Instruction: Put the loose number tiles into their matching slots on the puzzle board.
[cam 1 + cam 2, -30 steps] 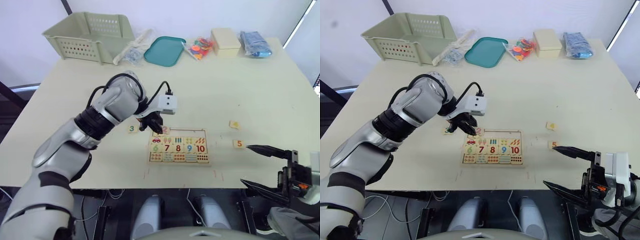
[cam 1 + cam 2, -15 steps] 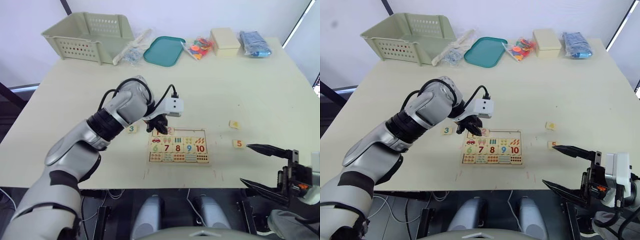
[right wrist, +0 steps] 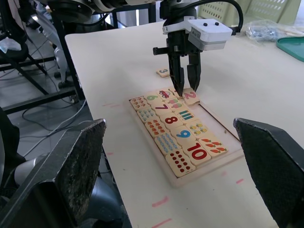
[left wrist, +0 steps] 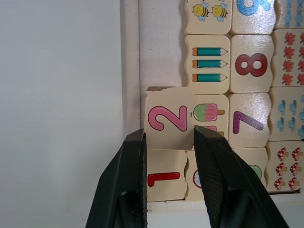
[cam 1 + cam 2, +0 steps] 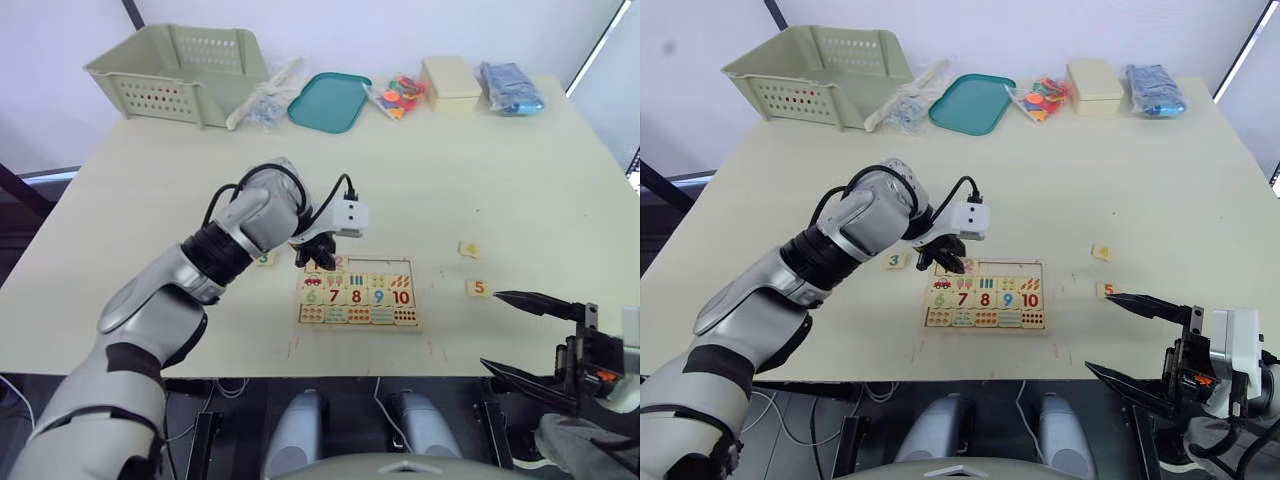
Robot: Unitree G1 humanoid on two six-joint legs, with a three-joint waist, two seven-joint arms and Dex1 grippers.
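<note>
The puzzle board [image 5: 396, 262] lies near the table's front edge, its lower rows filled with tiles 6 to 10 and picture tiles. My left gripper [image 5: 318, 256] stands at the board's top left corner, shut on the pink number 2 tile [image 4: 167, 118]. That tile sits askew, partly over the picture tile below its slot. Tile 1 [image 4: 164, 178] rests in the corner slot. The other slots [image 5: 378, 266] are bare. Tile 3 [image 5: 264, 257] lies left of the board, and tiles 4 [image 5: 468, 249] and 5 [image 5: 478, 288] lie to its right. My right gripper [image 5: 515, 335] hangs open above the table's right side.
Along the far edge stand a green basket [image 5: 180, 70], a clear bag [image 5: 262, 100], a teal tray [image 5: 330, 100], a bag of coloured pieces [image 5: 398, 97], a cream box [image 5: 452, 80] and a blue bag [image 5: 510, 87].
My left arm has swung a little to the right, bringing the gripper further over the board's top left corner. The 2 tile has moved a little to the right with the gripper. The right gripper is unchanged.
</note>
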